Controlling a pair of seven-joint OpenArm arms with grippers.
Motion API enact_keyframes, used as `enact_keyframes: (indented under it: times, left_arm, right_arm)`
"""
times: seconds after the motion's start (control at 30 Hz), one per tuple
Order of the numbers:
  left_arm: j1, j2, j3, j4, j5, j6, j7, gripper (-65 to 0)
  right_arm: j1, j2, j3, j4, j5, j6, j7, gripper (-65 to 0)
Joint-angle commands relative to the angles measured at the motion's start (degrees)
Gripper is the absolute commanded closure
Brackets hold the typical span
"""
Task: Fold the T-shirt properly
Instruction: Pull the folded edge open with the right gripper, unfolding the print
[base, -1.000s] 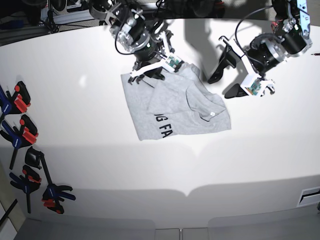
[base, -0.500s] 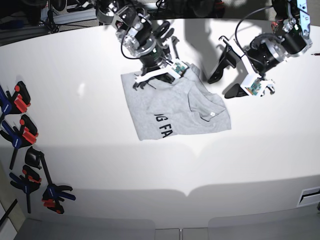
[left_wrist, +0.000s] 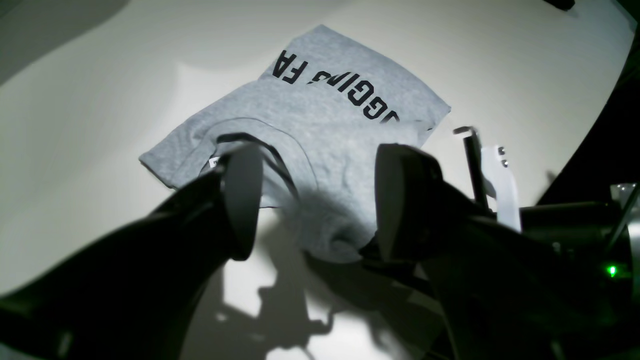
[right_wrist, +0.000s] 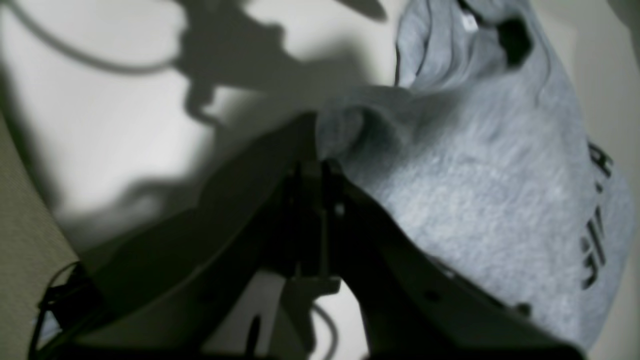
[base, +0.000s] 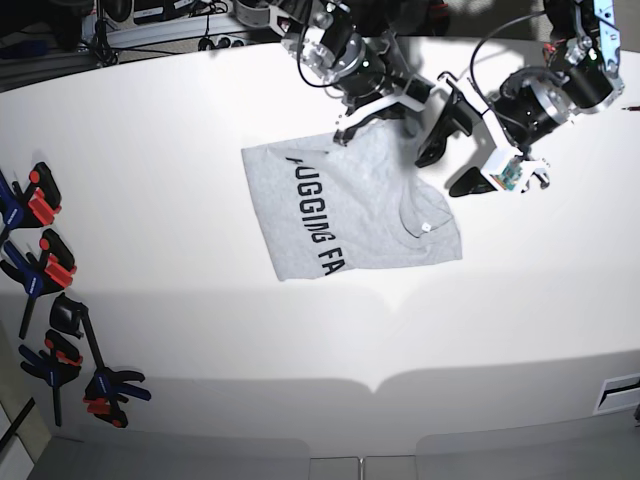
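The T-shirt (base: 350, 215) lies mid-table, lettering up. The right gripper (right_wrist: 320, 150) is clenched on a bunched bit of its far edge and lifts it, I'd guess to pull that flap open or flatten it. The left gripper (left_wrist: 315, 200) hangs spread wide just beside the shirt, gripping nothing, probably waiting its turn.

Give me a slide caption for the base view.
Right pincer pinching the grey T-shirt by its far edge, left pincer open beside it.
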Motion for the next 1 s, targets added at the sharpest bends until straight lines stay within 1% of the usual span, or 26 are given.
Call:
enact_keyframes:
  times: [0.0,0.17,0.4,0.43,0.53,0.57,0.6,0.8,0.87,0.93,0.97]
  left_arm:
    - [-0.42,-0.35,-0.24,0.94,-1.01,-0.13,-1.79,-33.1]
    - [-0.44,-0.35,-0.24,0.94,-1.01,-0.13,-1.79,-33.1]
    - [-0.44,-0.35,-0.24,0.94,-1.01,-0.13,-1.79,-33.1]
    - [-0.44,-0.35,-0.24,0.94,-1.01,-0.13,-1.79,-33.1]
    - [-0.44,-0.35,-0.24,0.94,-1.01,-0.13,-1.79,-33.1]
    - [-0.44,-0.35,-0.24,0.94,-1.01,-0.13,-1.79,-33.1]
    - [-0.44,-0.35,-0.24,0.94,-1.01,-0.13,-1.79,-33.1]
    - [-0.44,-0.35,-0.24,0.94,-0.98,-0.13,-1.79,-33.1]
    - [-0.42,-0.35,-0.24,0.94,-0.83,-0.11,-1.75,-33.1]
    - [-0.48,-0.35,-0.24,0.94,1.49,-0.11,-1.84,-33.1]
    - [-0.57,-0.33,-0.24,0.94,3.48,-0.09,-1.88,-33.1]
  right_arm:
    - [0.13,-1.44,-0.2,1.16,-0.66,-0.5,1.01,0.0]
    - [0.13,-4.63,-0.11,1.16,-0.59,-0.46,0.96,0.0]
    - [0.13,-5.92,-0.11,1.16,-0.63,-0.46,-0.94,0.0]
    - [0.13,-5.92,-0.15,1.16,-0.63,-0.44,-0.96,-1.7]
    - [0.13,-5.95,-0.15,1.16,-0.61,-0.46,-0.85,-17.0]
    - [0.13,-5.92,-0.15,1.16,-0.63,-0.46,-0.63,-20.6]
    - [0.15,-5.95,-0.15,1.16,-0.63,-0.46,-0.44,-22.8]
    - [0.33,-5.92,-0.09,3.37,-0.94,-0.46,2.27,-23.2]
    - [0.81,-5.92,-0.02,4.9,-3.89,-0.66,2.03,-23.2]
    - [1.2,-5.92,0.22,5.81,-7.5,-2.64,1.7,-23.1]
    - [1.44,-5.9,0.61,5.99,-8.15,-3.91,1.6,-23.1]
